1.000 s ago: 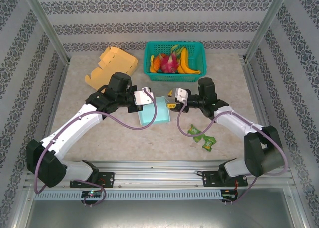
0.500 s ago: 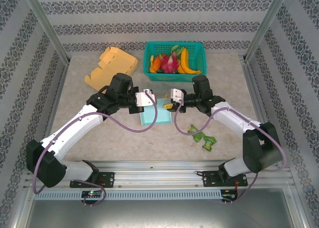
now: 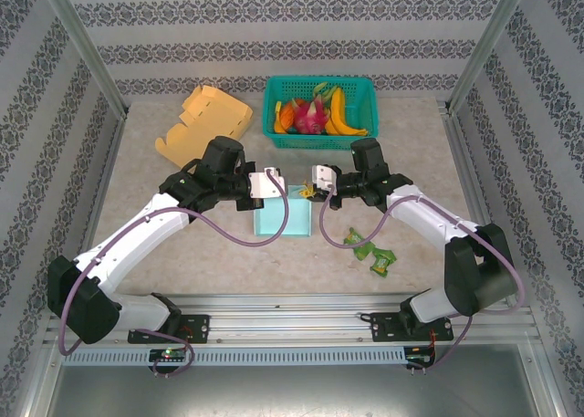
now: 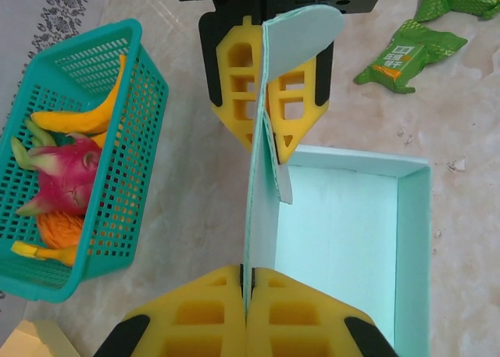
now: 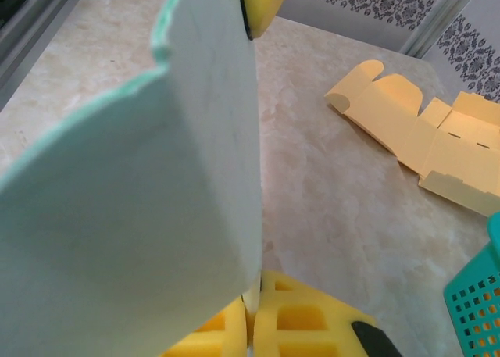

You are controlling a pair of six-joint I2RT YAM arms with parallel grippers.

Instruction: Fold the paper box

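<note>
1. Now the light teal paper box sits mid-table between the arms. Its upright flap is pinched at both ends: the left gripper has its jaws clamped on the near edge, and the right gripper has its jaws clamped on the far end.
2. To fold well, I judge both grippers should swing the flap together about its crease. They should keep it flat and untwisted, without dragging the tray.
3. The left wrist view reveals the open tray interior. The right wrist view instead gives the flap's broad face and a flat yellow carton. The top view places the fruit basket behind and the green snack packets to the right.
</note>
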